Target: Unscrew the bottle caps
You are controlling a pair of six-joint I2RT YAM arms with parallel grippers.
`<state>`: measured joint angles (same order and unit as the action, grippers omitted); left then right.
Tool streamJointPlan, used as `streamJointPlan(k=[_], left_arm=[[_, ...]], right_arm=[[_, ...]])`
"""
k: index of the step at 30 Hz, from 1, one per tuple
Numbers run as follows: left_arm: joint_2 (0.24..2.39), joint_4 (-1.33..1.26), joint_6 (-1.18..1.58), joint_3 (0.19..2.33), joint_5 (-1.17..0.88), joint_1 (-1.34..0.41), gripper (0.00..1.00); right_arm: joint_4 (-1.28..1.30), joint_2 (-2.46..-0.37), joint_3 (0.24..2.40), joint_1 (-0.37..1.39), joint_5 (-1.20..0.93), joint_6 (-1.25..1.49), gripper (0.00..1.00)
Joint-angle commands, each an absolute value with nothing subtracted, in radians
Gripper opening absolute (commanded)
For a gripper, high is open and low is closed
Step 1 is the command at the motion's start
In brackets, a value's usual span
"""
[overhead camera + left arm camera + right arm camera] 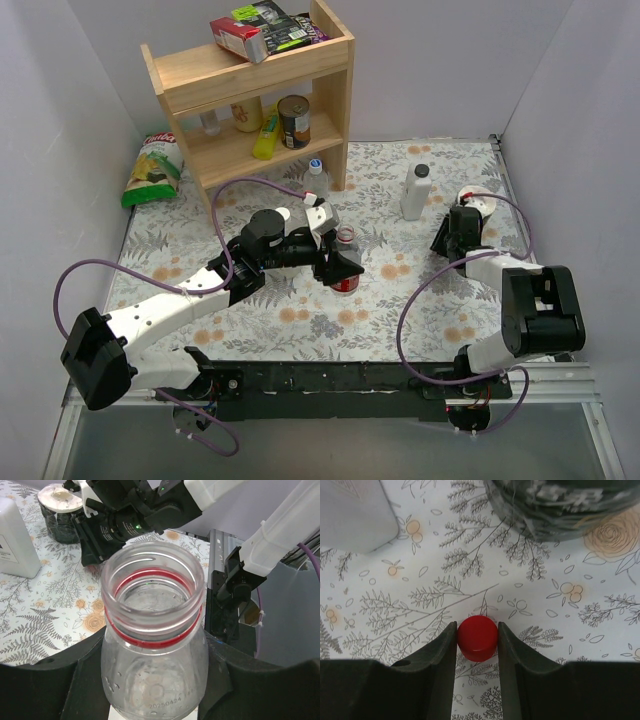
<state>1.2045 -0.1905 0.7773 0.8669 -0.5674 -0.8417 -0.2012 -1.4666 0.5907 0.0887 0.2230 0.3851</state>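
On the right side of the desk, what has the right claw point(476, 626) got? [Supervisor]

Red cap point(477, 638), clamped between the two fingers, one pressed on each side. It is off its bottle point(154, 665), which is held up above mid-desk with the neck open and a red ring below the thread. I cannot tell whether the cap touches the desk point(560, 605). [Operator]

And the left claw point(340, 262)? [Supervisor]

Closed on the bottle body from the side, bottle upright. [Operator]

Procedure for the step? [Supervisor]

I judge it to be the set-down.
1. Lower straight until the cap bears flat on the desk.
2. Part the fingers only a little, so neither drags the cap sideways.
3. Lift vertically.

Clearance: the jar point(560, 505) and the white bottle point(350, 515) are near, ahead of the claw, so I allow no forward travel. I hold the left grip meanwhile, because the open bottle is off the desk. [Operator]

Arm pose? [Supervisor]

Right arm: elbow folded back near its base, forearm reaching forward, claw pointing down at the desk. Left arm: stretched diagonally from its base to the desk centre, wrist beside the bottle. One blue-capped bottle point(315, 178) stands by the foot of the shelf point(340, 100), cap on. I take it as a later target. [Operator]
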Motion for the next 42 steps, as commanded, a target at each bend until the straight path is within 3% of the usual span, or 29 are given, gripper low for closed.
streamJointPlan(k=[1,14,18,21,29,33,39,42], left_arm=[[1.172,-0.206,0.761,0.893,-0.554,-0.848,0.29],[1.177,-0.207,0.765,0.893,-0.555,-0.857,0.29],[1.173,-0.206,0.762,0.891,-0.552,-0.857,0.29],[1.180,-0.206,0.762,0.893,-0.552,-0.859,0.29],[1.183,-0.202,0.756,0.891,-0.542,-0.859,0.29],[1.189,-0.201,0.753,0.891,-0.543,-0.859,0.29],[1.200,-0.201,0.741,0.882,-0.517,-0.859,0.29],[1.218,-0.198,0.738,0.880,-0.512,-0.859,0.29]], right_arm=[[-0.198,-1.503,0.698,0.083,0.321,0.405,0.02],[-0.089,-1.586,0.787,0.083,0.344,0.426,0.19],[-0.080,-1.592,0.793,0.083,0.345,0.431,0.38],[-0.080,-1.592,0.792,0.084,0.344,0.433,0.46],[-0.084,-1.597,0.795,0.083,0.308,0.425,0.52],[-0.075,-1.579,0.798,0.084,0.302,0.422,0.66],[-0.063,-1.442,0.770,0.083,0.211,0.411,0.65],[-0.048,-1.262,0.758,0.083,0.085,0.364,0.64]])
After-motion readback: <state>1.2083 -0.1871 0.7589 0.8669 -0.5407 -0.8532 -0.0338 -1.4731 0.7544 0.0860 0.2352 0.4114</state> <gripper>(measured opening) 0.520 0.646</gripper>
